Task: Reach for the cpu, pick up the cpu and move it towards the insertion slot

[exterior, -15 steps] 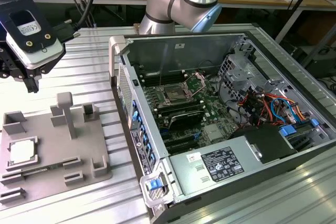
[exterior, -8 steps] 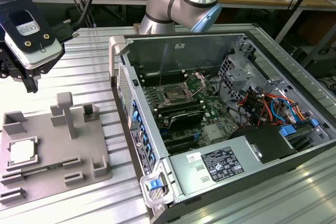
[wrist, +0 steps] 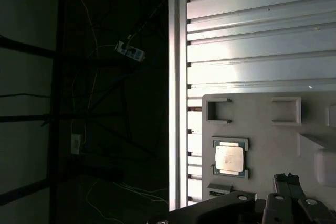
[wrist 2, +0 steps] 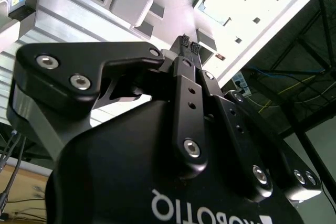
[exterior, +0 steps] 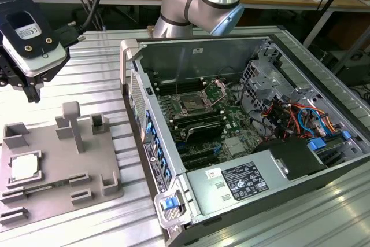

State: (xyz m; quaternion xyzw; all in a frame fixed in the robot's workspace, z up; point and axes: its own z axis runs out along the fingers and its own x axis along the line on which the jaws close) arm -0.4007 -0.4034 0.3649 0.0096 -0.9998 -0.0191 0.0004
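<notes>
The pincer (wrist 2: 190,43), closed on nothing, hangs above the ribbed metal bench (exterior: 98,85). Below it the cpu (wrist: 229,158) lies in a grey tray (exterior: 58,166); the insertion slot (exterior: 193,105) sits well apart, inside the open computer case (exterior: 202,56).

The gripper (exterior: 32,93) hangs at the exterior view's left, above the far edge of a grey plastic tray (exterior: 63,192) and clear of it. The cpu (exterior: 25,167) lies flat in a recess of that tray, nearer the camera than the gripper. At the exterior view's right an open computer case (exterior: 243,184) rests on the ribbed metal table (exterior: 98,79), with the insertion slot (exterior: 192,106) on its green board. The arm's base (exterior: 199,1) stands behind the case.
</notes>
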